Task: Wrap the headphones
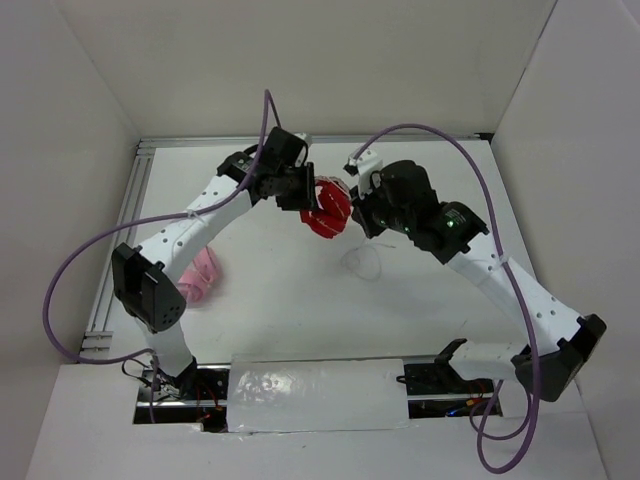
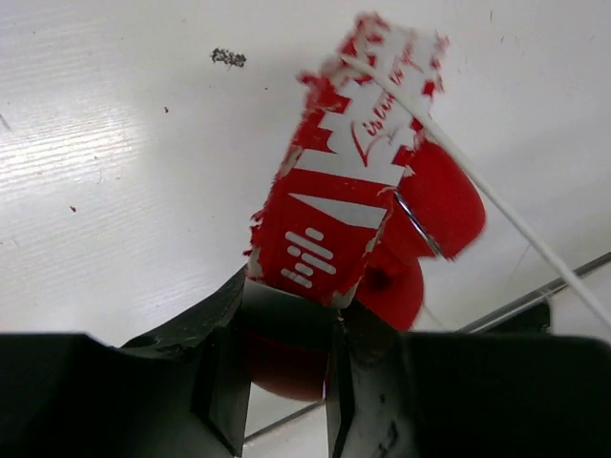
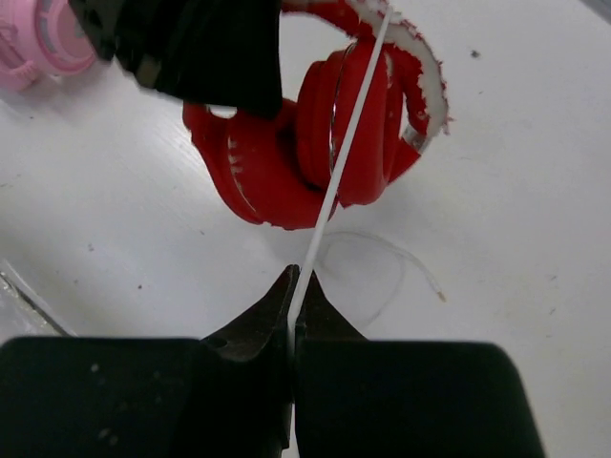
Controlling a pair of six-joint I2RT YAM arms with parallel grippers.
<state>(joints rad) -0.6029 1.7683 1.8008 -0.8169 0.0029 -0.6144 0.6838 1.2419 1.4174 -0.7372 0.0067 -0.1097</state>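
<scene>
The red headphones (image 1: 328,209) hang above the table's middle, between both arms. My left gripper (image 1: 300,190) is shut on their red headband (image 2: 329,215), whose printed, worn band sticks out past the jaws, with the round cups (image 2: 434,215) behind it. My right gripper (image 1: 357,205) sits just right of the headphones and is shut on the thin white cable (image 3: 329,196). The cable runs taut from my right fingertips (image 3: 307,298) up across the cups (image 3: 344,134). A loose loop of cable (image 3: 382,262) lies on the table below; it also shows in the top view (image 1: 365,262).
Pale pink headphones (image 1: 200,273) lie on the table by the left arm's base; they also show in the right wrist view (image 3: 43,38). White walls enclose the table on three sides, and a metal rail (image 1: 115,250) runs along the left edge.
</scene>
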